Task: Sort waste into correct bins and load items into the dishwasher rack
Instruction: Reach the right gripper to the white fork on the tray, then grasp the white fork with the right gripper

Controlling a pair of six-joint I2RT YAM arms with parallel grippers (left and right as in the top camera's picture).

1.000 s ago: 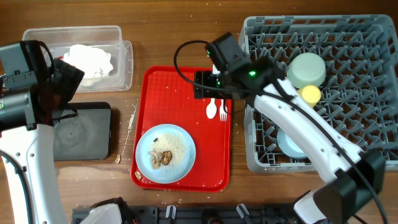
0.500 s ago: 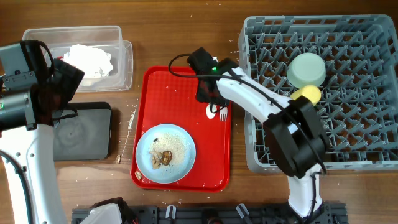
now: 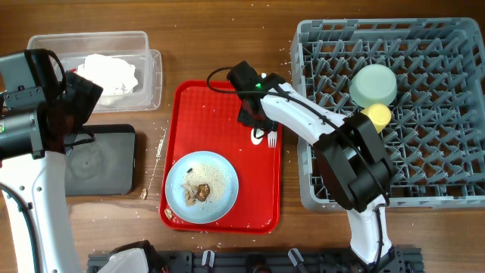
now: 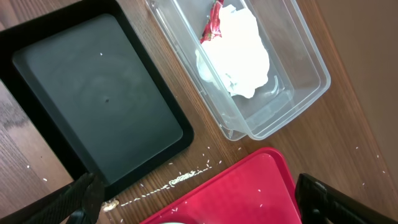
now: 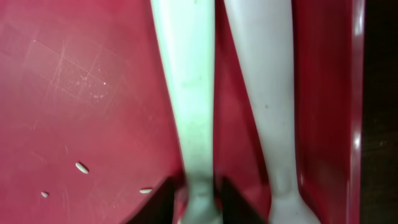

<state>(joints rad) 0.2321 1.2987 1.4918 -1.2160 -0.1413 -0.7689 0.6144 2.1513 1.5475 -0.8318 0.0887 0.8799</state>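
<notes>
**Utensils up next:** The right gripper (image 3: 255, 114) hangs low over the red tray (image 3: 197, 114) at mid-table. Below it the spoon (image 3: 258, 136) and fork (image 3: 271, 139) lie side by side, just apart, near the tray's right rim. In the wrist view its fingers (image 5: 161, 202) are set narrowly on either side of the left of the two white handles. Judging by the rim's position, that handle is probably the spoon's. Whether the fingers pinch it or merely flank it cannot be told.

The left gripper (image 4: 196, 186) hovers wide and empty toward the left edge, above the black tray (image 4: 93, 106) and the clear tub (image 4: 298, 74). The tub, at the far left corner, holds napkins (image 4: 239, 56) and a red wrapper (image 4: 211, 25). The plate (image 3: 201, 186), strewn with scraps (image 3: 198, 191), rests on the red tray's near part. The rack (image 3: 432, 152) fills the right edge, with a green bowl (image 3: 373, 83) and yellow cup (image 3: 377, 115) already in it.

The step in hand looks to be lifting one utensil for the rack. Done well, it calls for a grip on a single handle, since the neighbouring one is close enough to be nudged or trapped. The handle looks thin and smooth and lies flat, so the fingertips should reach down to the tray surface and close squarely across its width. A shallow or skewed pinch may let it slip or pivot. A straight lift before any swing toward the rack would leave the fork undisturbed.
</notes>
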